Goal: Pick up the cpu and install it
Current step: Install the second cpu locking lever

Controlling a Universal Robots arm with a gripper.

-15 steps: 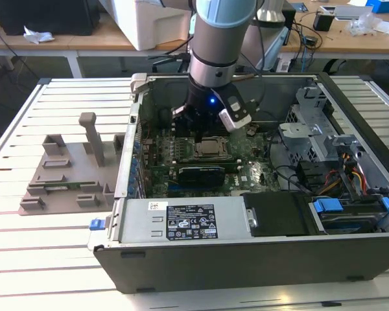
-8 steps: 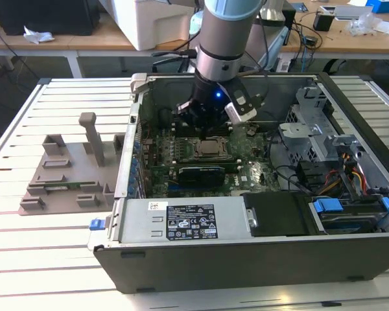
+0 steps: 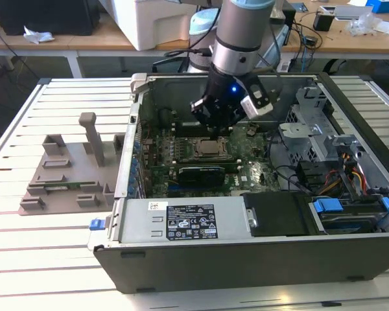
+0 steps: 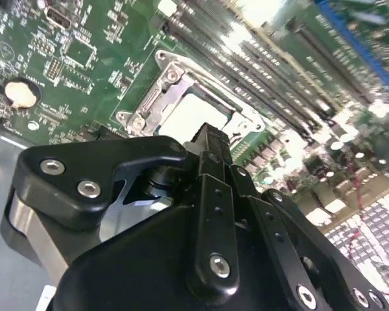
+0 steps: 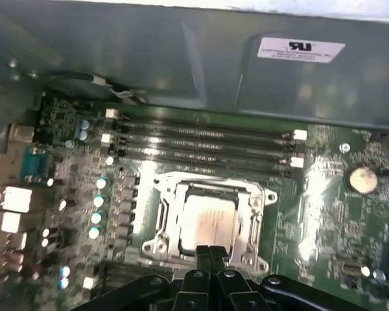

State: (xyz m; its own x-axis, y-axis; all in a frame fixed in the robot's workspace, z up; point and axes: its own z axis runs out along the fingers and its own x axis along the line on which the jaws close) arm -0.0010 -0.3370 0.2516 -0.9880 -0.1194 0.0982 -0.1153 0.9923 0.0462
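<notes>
1. Position: the gripper (image 3: 214,129) hangs inside the open computer case (image 3: 350,259), directly above the CPU socket (image 5: 207,220) on the motherboard (image 5: 330,214).
2. Gripper state: in both wrist views the fingers (image 5: 211,256) sit pressed together with nothing between them; the gripper holds no part.
3. Part location: the cpu (image 5: 211,220) lies flat within the socket's metal frame, apart from the fingertips.
4. Technique: keep the approach vertical and centred; avoid the frame edges and the memory slots (image 5: 201,139) on the far side.
5. Appearance: a flat square chip; pale silver top, reflective; level in its seat.
</notes>
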